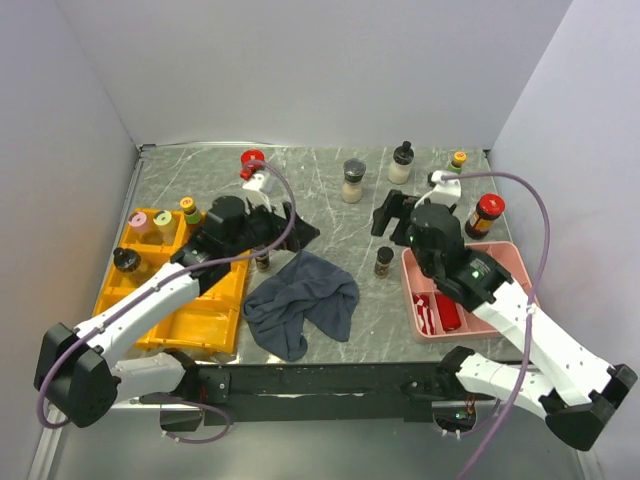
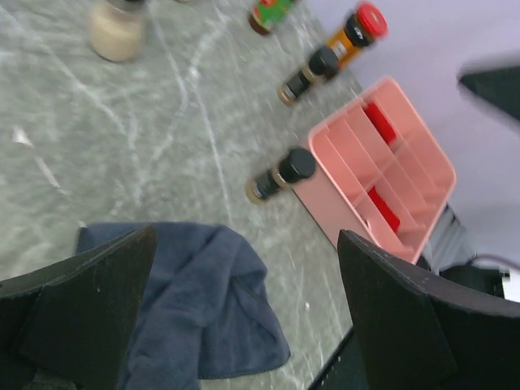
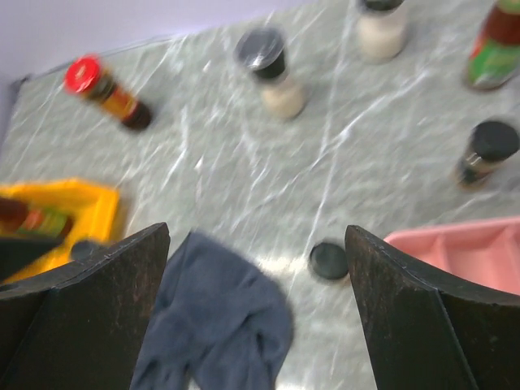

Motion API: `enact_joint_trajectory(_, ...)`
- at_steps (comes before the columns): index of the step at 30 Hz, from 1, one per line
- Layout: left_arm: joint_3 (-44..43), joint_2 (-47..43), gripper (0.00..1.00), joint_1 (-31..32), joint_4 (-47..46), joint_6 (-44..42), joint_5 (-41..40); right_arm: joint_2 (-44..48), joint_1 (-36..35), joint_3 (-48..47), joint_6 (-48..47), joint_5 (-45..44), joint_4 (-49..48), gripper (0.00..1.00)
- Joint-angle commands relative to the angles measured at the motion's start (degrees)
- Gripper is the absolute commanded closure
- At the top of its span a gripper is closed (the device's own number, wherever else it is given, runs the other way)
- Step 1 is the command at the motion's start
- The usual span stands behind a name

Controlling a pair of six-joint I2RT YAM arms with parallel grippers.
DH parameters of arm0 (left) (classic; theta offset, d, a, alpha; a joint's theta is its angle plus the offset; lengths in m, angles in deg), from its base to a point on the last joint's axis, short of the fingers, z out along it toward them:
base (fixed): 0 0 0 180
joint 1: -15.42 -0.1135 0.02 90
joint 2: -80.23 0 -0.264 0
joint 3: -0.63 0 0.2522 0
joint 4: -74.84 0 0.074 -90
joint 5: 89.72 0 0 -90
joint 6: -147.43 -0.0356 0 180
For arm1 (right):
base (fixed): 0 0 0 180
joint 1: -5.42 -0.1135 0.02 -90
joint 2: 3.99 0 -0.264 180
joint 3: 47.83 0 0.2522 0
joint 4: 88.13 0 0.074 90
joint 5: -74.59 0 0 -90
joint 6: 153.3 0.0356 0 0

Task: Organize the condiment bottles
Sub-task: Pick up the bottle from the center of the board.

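Now your left gripper (image 2: 245, 244) gapes empty, the dark cloth (image 2: 211, 309) between its fingers; your right gripper (image 3: 256, 240) gapes empty too, 1 black-capped jar (image 3: 328, 262) between its fingers.

- I see what looks like a robotics lab test cell.
- Plain pale walls (image 1: 320, 70) box in a marble-patterned table (image 1: 310, 180) on far, left and right.
- A cabled left arm (image 1: 150, 300) and right arm (image 1: 520, 320) are bolted along its near edge.

Top camera looks down from behind over the whole surface (image 1: 320, 205); both wrist cameras sit nearer, sharing the dark cloth (image 2: 203, 301).
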Motion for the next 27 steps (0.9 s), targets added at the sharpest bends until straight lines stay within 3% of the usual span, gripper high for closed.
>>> enact_joint_trajectory(1, 1.56, -0.61, 0.01, 5.69, -8.74, -3.25, -2.93, -5.73, 2.82, -8.64, -5.05, -7.26, -1.56, 0.03)
enact_joint_trajectory(6, 4.38, -0.26, 0.01, 12.81, -11.73, -7.12, -7.59, -13.11, 9.49, -13.85, -11.11, -5.51, -5.69, 0.03)
enact_joint_trajectory(13, 7.54, -1.66, 0.01, 13.7, -16.3, -6.94, -7.94, -25.07, 22.94, -23.51, -11.74, 6.18, -5.42, 0.05)
enact_joint_trajectory(17, 10.09, -2.01, 0.01, 14.49, -16.31, -8.0, -11.99, -34.54, 26.56, -28.35, -13.05, 10.75, -7.97, 0.07)
enact_joint_trajectory(27, 9.13, -0.08, 0.01, 21.26, -13.84, -11.52, -19.82, -58.55, 31.12, -47.77, -15.69, 9.96, -7.72, 0.18)
